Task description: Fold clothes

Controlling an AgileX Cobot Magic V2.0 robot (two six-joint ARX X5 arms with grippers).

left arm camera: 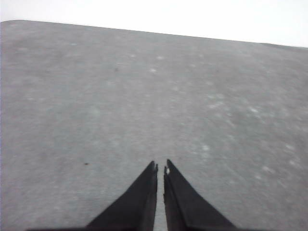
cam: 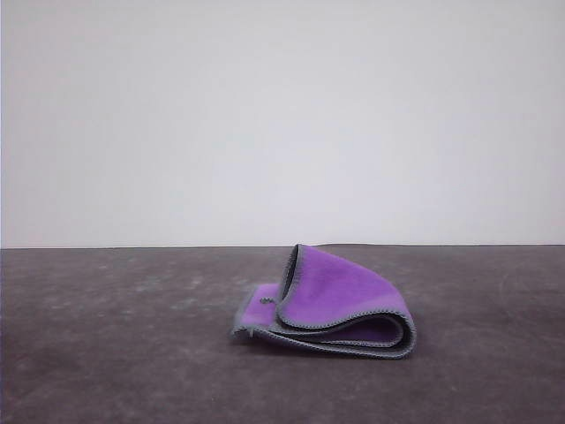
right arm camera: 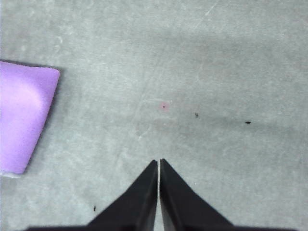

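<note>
Grey table (cam: 106,353), folded cloth (cam: 331,305) crosswise

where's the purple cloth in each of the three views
Front view: the purple cloth lies folded on the grey table, a little right of centre, purple face out with grey edging.
Left wrist view: not in this picture; the left gripper, jaws shut, is over bare tabletop.
Right wrist view: a purple corner of it sits at the picture's left edge, apart from the shut right gripper.
Shared landmark: the mottled grey tabletop.
</note>
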